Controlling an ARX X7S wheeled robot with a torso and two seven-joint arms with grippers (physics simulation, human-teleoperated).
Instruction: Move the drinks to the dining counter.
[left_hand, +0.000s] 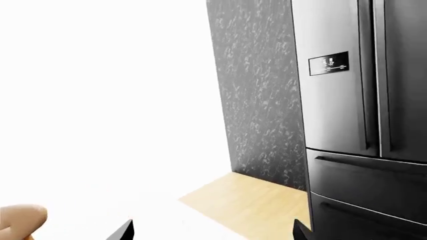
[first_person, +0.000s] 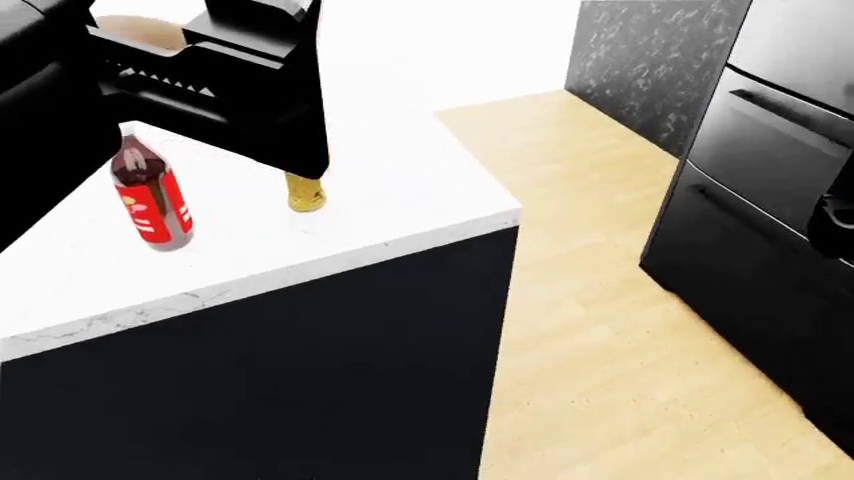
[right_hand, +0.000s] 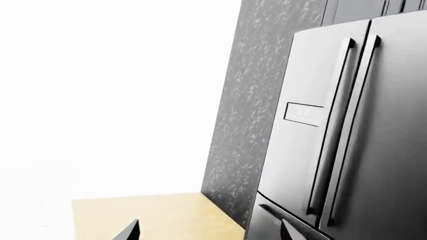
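on the white marble counter (first_person: 400, 215) over its black base stand the cola bottle (first_person: 150, 205) and the beer glass (first_person: 306, 192), seemingly delivered; the cream bottle is not in view. both drinks stand upright, long axes vertical. both grippers show spread, empty fingertips, the left gripper (left_hand: 210, 231) and the right gripper (right_hand: 210, 231).

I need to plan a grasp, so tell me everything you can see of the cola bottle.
The cola bottle stands on the white counter, near its front edge, in the head view. It holds dark liquid, looks like clear plastic and wears a red label with pale markings. It leans slightly in the picture. Its top shows just beside the black left arm, with a pale cap. Nothing grips it; the beer glass stands apart to its right.
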